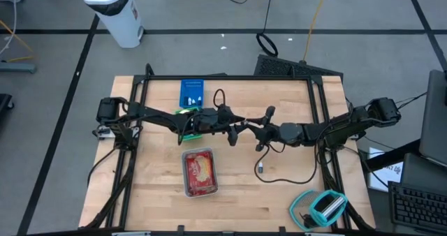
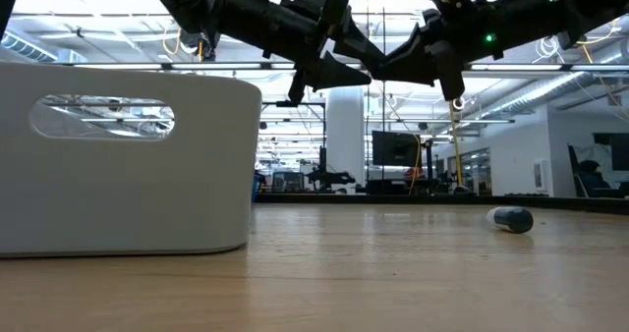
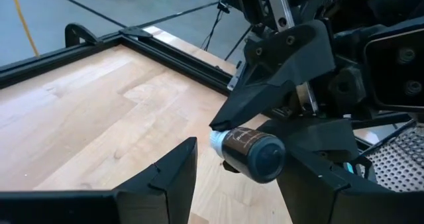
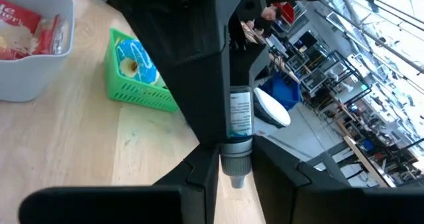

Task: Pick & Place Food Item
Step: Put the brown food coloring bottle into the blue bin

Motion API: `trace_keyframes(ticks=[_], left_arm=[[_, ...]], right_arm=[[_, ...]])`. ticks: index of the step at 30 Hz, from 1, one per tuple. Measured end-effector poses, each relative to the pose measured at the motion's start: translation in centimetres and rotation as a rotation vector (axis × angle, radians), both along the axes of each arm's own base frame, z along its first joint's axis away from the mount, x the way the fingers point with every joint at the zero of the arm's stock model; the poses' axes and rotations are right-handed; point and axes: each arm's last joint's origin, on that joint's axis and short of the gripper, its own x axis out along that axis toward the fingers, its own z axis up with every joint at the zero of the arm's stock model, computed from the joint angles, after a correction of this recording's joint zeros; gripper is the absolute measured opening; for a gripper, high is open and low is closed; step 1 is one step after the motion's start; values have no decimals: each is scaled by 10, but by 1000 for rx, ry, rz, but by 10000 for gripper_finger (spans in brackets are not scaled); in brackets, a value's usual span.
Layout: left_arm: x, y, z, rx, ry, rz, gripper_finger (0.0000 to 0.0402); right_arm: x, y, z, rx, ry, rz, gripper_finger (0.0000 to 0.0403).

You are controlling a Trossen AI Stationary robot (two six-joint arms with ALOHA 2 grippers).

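Observation:
A small dark bottle (image 3: 250,154) with a white label (image 4: 240,114) and a grey cap hangs above the middle of the table. My right gripper (image 4: 235,151) is shut on it. My left gripper (image 3: 242,154) faces it from the table's left side, open; its two fingers stand on either side of the bottle's dark base, with a gap beside one of them. In the high view the two grippers meet nose to nose, left (image 1: 236,128) and right (image 1: 251,130). A white bin (image 1: 200,172) with red food packets stands nearer the front edge. My right gripper pinches the bottle between its two fingers at the grey cap end (image 4: 235,161). The fingers come level from the table's right side and lie along the bottle. The bottle is lifted clear of the table, about level, its dark base (image 3: 268,159) toward my left gripper.
A green basket (image 4: 142,85) with a blue item stands under the left arm, a blue packet (image 1: 191,91) behind it. A loose cable (image 1: 279,174) lies right of the bin, a teal object (image 1: 321,208) at the front right corner. A small dark cylinder (image 2: 511,219) lies on the table.

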Motion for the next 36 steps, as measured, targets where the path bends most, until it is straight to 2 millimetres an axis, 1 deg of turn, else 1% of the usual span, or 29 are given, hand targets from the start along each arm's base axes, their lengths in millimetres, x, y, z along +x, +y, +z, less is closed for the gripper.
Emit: trace_keyframes(ticks=[11, 14, 20, 23, 25, 28, 32, 36], left_arm=[[0, 2, 0, -7, 0, 16, 191], [0, 2, 0, -8, -1, 17, 170], [0, 2, 0, -30, -3, 17, 97], [0, 2, -1, -29, -1, 18, 70], [0, 3, -1, -24, 0, 17, 61], [-1, 5, 0, -4, -2, 12, 66], [-10, 13, 15, 23, 11, 33, 75], [-25, 20, 34, 64, 43, 70, 64]], right_arm=[[-1, 4, 0, -10, 9, 10, 70], [-1, 4, -1, -11, 11, 10, 70], [-1, 3, -1, -12, 19, 9, 70], [-1, 3, -2, -13, 22, 9, 71], [-1, 3, -2, -14, 22, 5, 71], [-1, 3, -2, -19, 22, -29, 75], [-5, 3, -1, 42, -8, -118, 98], [-9, 7, 5, 122, -69, -131, 127]])
